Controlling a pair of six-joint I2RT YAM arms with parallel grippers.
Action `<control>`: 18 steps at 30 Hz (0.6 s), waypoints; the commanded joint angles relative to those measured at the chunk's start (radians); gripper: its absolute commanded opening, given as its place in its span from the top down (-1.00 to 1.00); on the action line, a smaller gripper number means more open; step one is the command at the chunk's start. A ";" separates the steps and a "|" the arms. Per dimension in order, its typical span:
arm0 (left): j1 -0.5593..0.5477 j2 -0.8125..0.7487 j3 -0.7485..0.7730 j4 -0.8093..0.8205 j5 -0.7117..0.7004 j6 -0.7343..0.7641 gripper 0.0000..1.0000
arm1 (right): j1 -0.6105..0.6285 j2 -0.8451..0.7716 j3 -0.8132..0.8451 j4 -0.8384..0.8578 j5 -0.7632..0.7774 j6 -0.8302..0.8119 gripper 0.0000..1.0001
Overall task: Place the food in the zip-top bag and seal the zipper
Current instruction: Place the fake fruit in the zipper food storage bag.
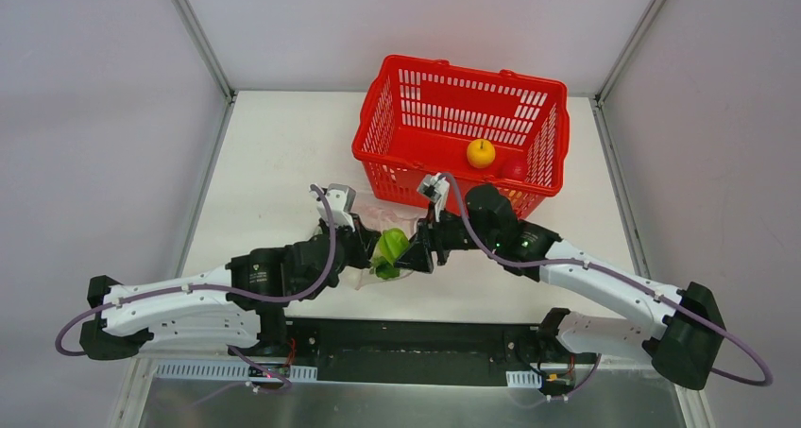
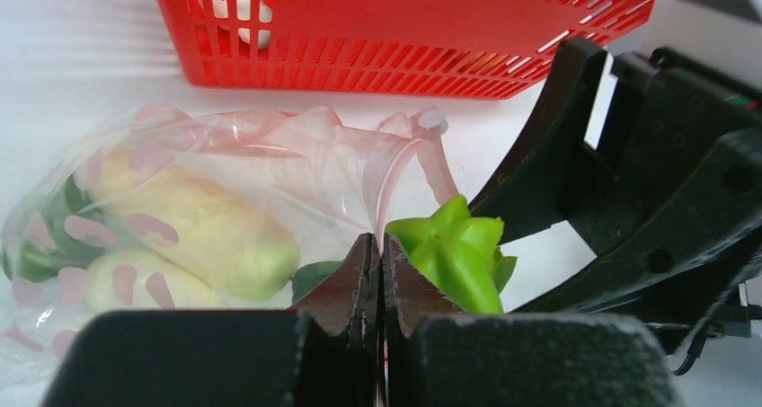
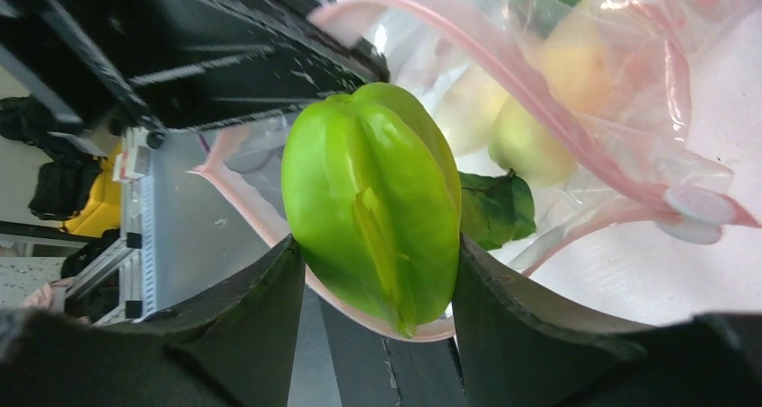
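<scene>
From above, a white table (image 1: 274,154) sits between plain grey walls (image 1: 94,116). A red basket (image 1: 460,130) at upper centre holds a yellow apple (image 1: 481,152) and a red ball (image 1: 514,169). The zip-top bag (image 1: 376,220) lies mid-frame where both arms meet. In the left wrist view, the left gripper (image 2: 377,272) has its fingers pressed together on the bag's mouth edge, with pale food pieces (image 2: 198,232) inside. In the right wrist view, the right gripper (image 3: 375,243) pinches a green fruit (image 3: 368,191) at the pink zipper (image 3: 530,88). A small label (image 3: 135,160) at mid-left is too small to read.
</scene>
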 commanded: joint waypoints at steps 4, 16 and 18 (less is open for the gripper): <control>-0.008 -0.051 0.027 0.107 -0.004 -0.008 1.00 | 0.020 0.030 0.037 -0.079 0.093 -0.094 0.11; -0.008 -0.051 0.042 0.106 0.016 0.024 1.00 | 0.023 0.103 0.185 -0.148 0.198 0.011 -0.22; -0.008 -0.057 0.043 0.114 0.017 0.013 1.00 | 0.028 0.133 0.220 -0.192 0.171 0.029 -0.24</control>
